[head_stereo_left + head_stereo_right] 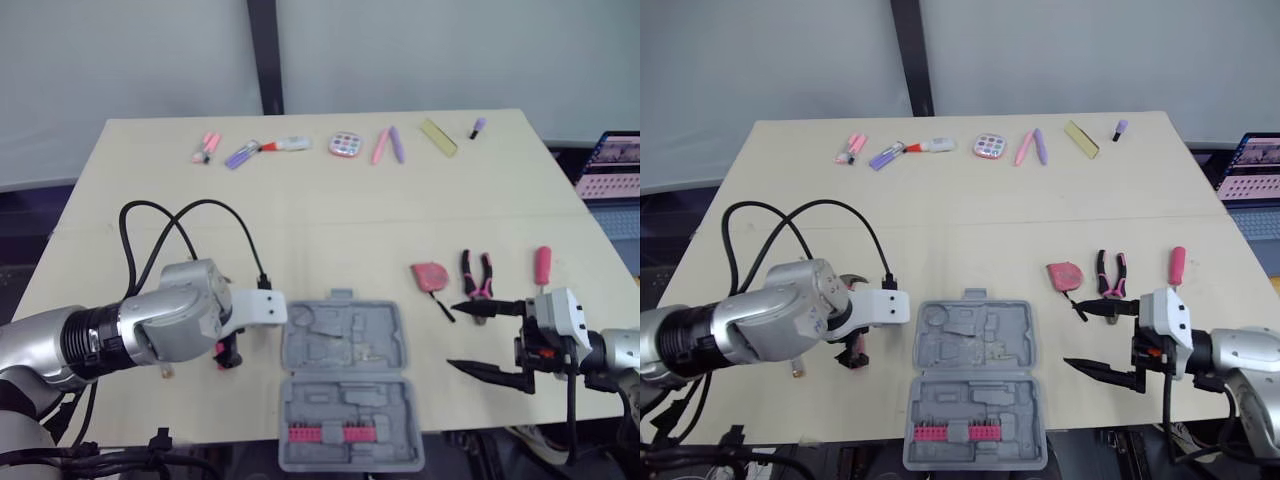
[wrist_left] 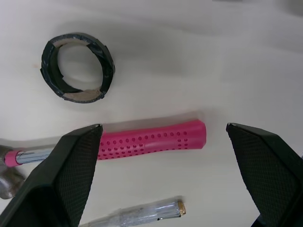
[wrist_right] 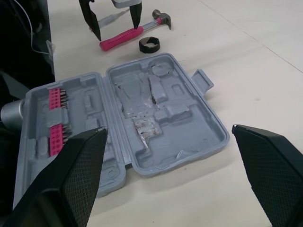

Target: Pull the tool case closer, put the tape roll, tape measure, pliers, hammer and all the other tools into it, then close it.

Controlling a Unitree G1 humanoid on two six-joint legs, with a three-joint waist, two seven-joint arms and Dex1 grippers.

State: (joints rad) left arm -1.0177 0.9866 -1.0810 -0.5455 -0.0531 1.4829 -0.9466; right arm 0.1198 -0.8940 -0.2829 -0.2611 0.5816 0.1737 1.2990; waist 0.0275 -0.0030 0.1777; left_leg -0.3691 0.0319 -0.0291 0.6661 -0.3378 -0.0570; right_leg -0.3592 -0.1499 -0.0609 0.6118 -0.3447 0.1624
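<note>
On the table in the head view we list the tool case, lying open at the near edge with a pink bit row in its near half. To its right we list a tape measure, pliers and a pink-handled screwdriver, each apart from the others. The right hand hangs just near of the pliers, fingers wide, holding nothing. Pens and markers line the far edge. In the left wrist view we find the left hand spread wide, straddling the hammer at its pink handle without gripping. The tape roll lies near one side of the handle and a clear-bodied screwdriver near the other. In the right wrist view, hammer and roll lie just beyond the case.
</note>
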